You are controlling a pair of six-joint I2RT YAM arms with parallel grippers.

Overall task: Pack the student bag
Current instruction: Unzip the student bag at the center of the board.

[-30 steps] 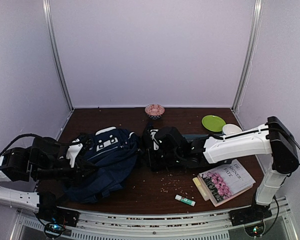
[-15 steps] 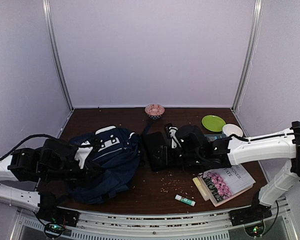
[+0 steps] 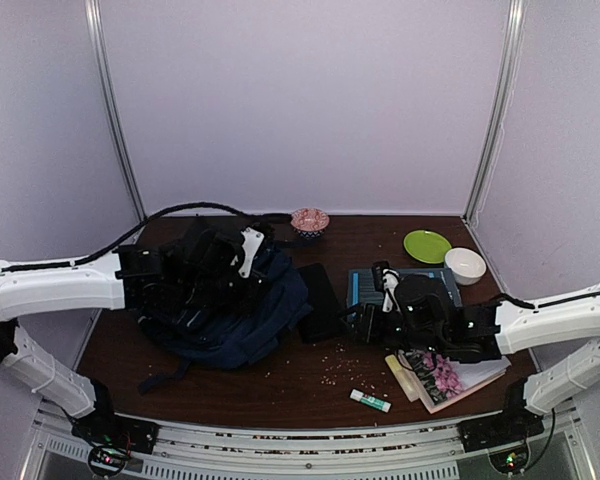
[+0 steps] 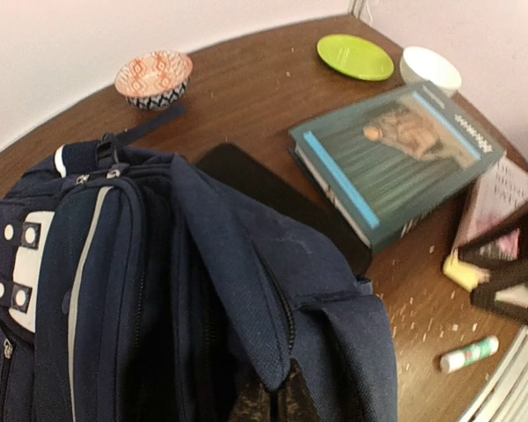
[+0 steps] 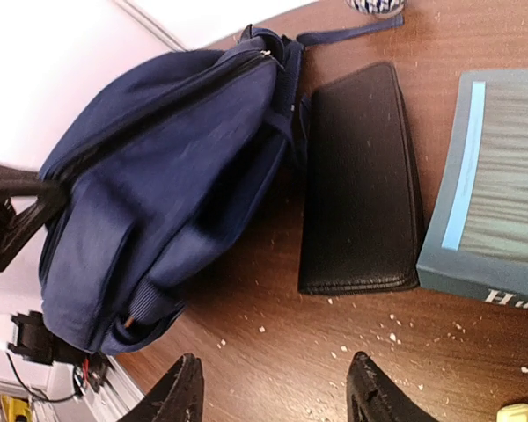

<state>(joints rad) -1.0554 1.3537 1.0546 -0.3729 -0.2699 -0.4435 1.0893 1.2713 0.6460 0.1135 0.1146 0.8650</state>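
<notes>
1. Dark brown table point(image 3: 280, 380), strewn with pale crumbs, pale walls behind.
2. Glue stick point(image 3: 370, 401), lying flat near the front edge.
3. Flowered book point(image 3: 450, 370), just right of the glue stick, partly under the right arm.
4. Right gripper point(image 5: 277, 391), low over the table, jaws spread wide and empty, facing the black case.
5. Black case point(image 5: 361, 180), flat, lying between the bag and the teal book and touching or nearly touching each.
6. Teal book point(image 4: 392, 158), flat, beside the case.
7. Student bag point(image 3: 230, 310), slumped at left of centre, zipped mouth looking closed from the left wrist camera.
8. Left gripper point(image 3: 220, 268), at the bag's top. Its fingertips are lost in the fabric, so I cannot tell whether it grips.
9. Green plate point(image 3: 427, 245), white bowl point(image 3: 465, 265) and patterned bowl point(image 3: 309, 219), toward the back wall.
10. Judged step: fetching the first item, likely the case. Pinch across its narrow width, lift clear, and enter only while the bag's mouth is wide and steady.
</notes>
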